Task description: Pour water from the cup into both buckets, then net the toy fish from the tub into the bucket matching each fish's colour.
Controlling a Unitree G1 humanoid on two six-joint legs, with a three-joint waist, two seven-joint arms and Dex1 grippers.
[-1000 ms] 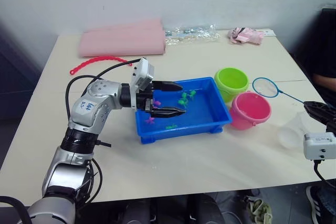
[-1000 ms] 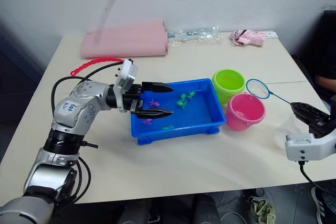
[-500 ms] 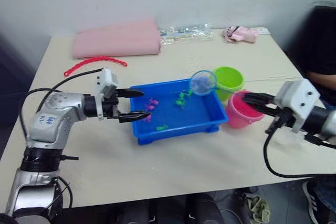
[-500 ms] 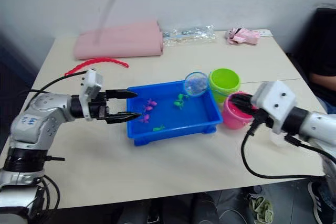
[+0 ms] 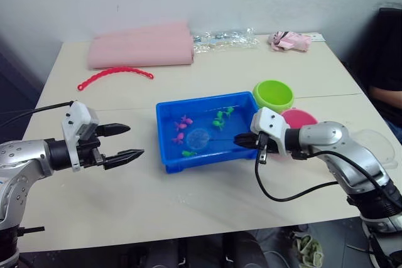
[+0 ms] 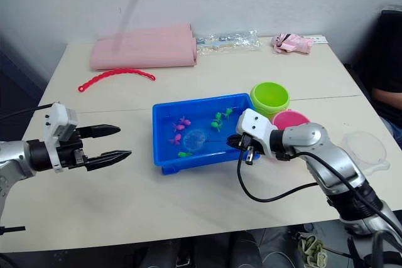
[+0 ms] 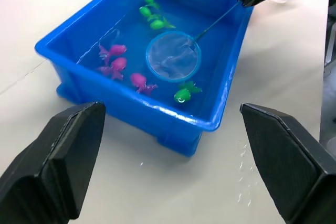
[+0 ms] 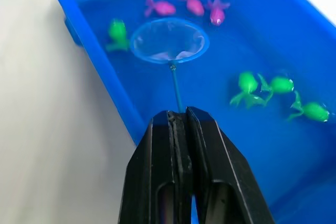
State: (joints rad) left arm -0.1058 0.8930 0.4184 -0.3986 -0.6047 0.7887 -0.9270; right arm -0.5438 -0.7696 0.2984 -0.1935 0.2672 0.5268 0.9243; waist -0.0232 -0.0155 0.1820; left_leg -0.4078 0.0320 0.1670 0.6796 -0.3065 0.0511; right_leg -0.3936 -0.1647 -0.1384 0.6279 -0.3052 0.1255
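Observation:
The blue tub point(image 5: 207, 160) sits mid-table with water in it. Pink toy fish point(image 7: 118, 64) and green ones point(image 8: 247, 85) float there. The net point(image 5: 198, 136) has its hoop low in the tub among the fish, and my right gripper point(image 5: 239, 140) is shut on its thin handle at the tub's right end. My left gripper point(image 5: 135, 140) hangs open over bare table left of the tub. The lime green bucket point(image 5: 269, 109) and the pink bucket point(image 5: 301, 113) stand right of the tub, the pink one partly behind my right arm. The clear cup point(image 6: 363, 149) lies far right.
A folded pink cloth point(image 5: 141, 45), a red beaded strip point(image 5: 116, 75), a clear plastic bag point(image 5: 226, 37) and a crumpled pink item point(image 5: 290, 40) lie along the far side. A person point(image 5: 389, 61) sits at the right edge.
My right gripper swung the net in from beside the buckets, over the tub and down into its water. My left gripper drew back from above the tub to the left. The camera shifted too.

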